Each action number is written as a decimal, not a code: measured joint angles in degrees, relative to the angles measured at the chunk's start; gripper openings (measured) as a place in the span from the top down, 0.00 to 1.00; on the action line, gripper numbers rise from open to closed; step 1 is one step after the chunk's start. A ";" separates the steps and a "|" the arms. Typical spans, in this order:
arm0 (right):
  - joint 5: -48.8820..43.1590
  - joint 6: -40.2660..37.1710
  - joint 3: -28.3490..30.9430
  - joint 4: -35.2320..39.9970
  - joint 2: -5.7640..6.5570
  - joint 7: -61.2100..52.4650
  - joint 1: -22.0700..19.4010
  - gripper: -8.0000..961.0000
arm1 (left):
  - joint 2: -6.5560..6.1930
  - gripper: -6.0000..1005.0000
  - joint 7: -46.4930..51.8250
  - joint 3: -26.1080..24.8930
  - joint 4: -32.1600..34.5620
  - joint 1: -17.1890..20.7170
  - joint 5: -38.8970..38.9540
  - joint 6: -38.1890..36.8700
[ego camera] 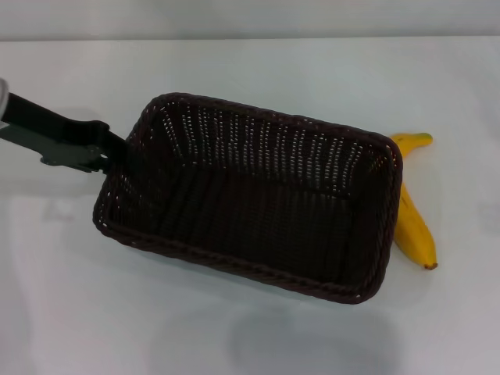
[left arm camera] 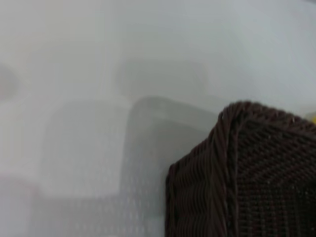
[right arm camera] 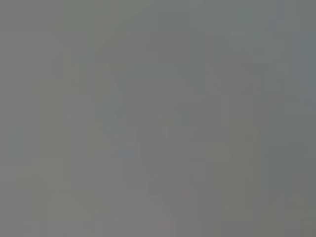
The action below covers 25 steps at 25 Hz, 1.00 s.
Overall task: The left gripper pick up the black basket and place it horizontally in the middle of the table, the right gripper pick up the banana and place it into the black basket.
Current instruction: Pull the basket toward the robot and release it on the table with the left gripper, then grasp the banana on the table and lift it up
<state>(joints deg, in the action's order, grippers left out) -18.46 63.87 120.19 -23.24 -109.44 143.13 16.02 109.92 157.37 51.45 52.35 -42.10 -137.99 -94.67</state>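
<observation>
Head view: left gripper [ego camera: 116, 152] at nine o'clock, black arm entering from the frame edge, fingers opening to let go of the short-end rim of the black basket [ego camera: 258, 195]. Basket resting on the table [ego camera: 78, 312], with a soft shadow patch below it near six o'clock. Long axis tilted, running from ten o'clock down toward four o'clock, so not quite horizontal. Step in hand, by judgement: first stage, releasing the basket set down in the table's middle. Next move calls for full release and withdrawal toward nine o'clock.

Basket: large, rectangular, dark brown-black wicker, braided rim, openwork side walls admitting light, interior empty. Left wrist view: one woven corner [left arm camera: 247, 173] in close range on the white surface, with a pale reflection beside it.

Banana [ego camera: 412, 226] at three o'clock, lying on the table just beside the basket's far short end, partly hidden behind its rim; yellow, curved, greenish stem tip pointing toward two o'clock, dark end toward four o'clock. Risk, by judgement: basket end shifting against the banana during release.

Right gripper absent from every view; right wrist view blank grey, nothing discernible.
</observation>
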 joint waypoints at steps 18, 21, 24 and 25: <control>-49.12 -9.58 3.03 -28.73 7.34 -51.17 -5.26 0.13 | -0.85 0.26 -28.71 -26.87 1.02 4.70 3.52 2.93; -70.01 -6.16 7.66 -39.68 7.48 -68.62 -3.69 0.13 | -0.70 0.18 -34.44 -27.98 1.26 6.87 9.76 4.79; -89.80 1.62 10.36 -48.28 7.33 -83.94 0.40 0.13 | -0.70 0.12 -38.21 -28.10 1.31 9.69 16.54 6.44; -95.88 5.89 11.28 -50.35 7.34 -88.42 2.66 0.13 | -0.72 0.12 -39.39 -28.17 1.33 10.38 18.21 6.83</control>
<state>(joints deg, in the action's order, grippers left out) -114.34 69.76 131.47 -73.59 -102.10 54.71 18.68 109.21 117.98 23.28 53.68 -31.71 -119.77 -87.84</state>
